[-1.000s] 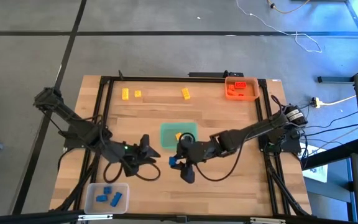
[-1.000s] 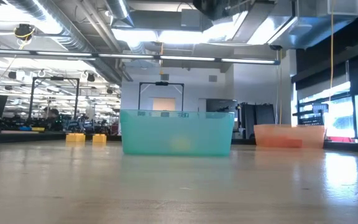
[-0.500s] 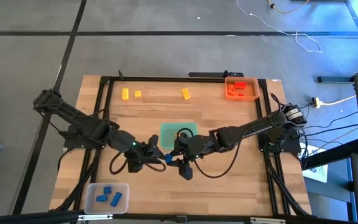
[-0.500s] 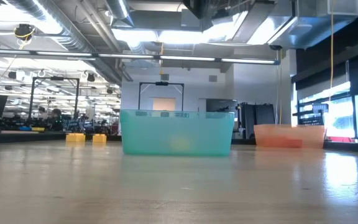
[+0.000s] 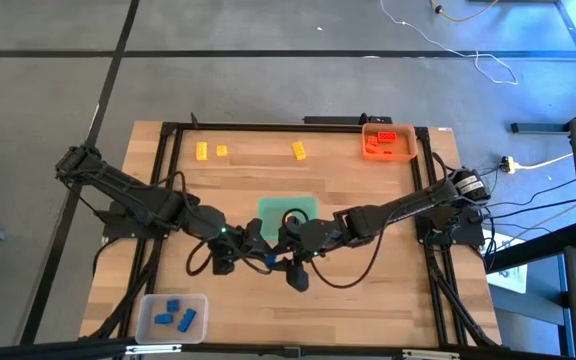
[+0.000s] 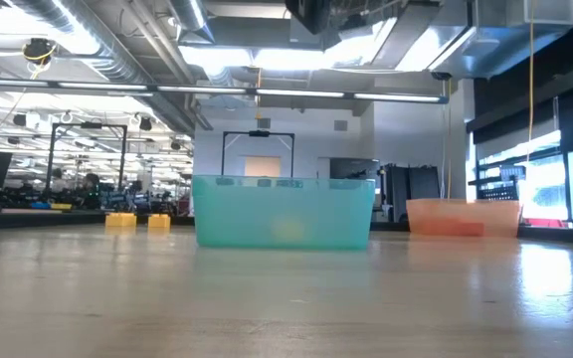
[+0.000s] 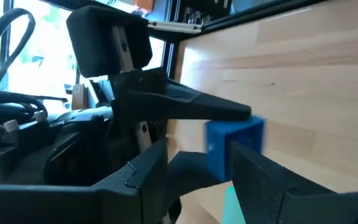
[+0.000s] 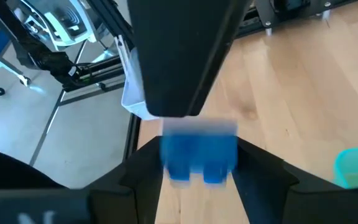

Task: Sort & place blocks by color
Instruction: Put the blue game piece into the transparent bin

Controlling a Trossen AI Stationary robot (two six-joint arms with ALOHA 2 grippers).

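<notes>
High view: three yellow blocks point(image 5: 221, 151), three blue blocks point(image 5: 174, 314) in tray.

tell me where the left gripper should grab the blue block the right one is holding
Probably the free end of the blue block, which sticks out past the right gripper. Its flat side faces look bare there, so the open left gripper can straddle them, coming straight in from the left arm's side.

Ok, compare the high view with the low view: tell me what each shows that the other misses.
Only the high view shows both arms meeting over a blue block, the left gripper, the right gripper, and the clear tray of blue blocks. Only the low view shows the room behind the table. Both show the green tray, the orange tray and two yellow blocks.
</notes>
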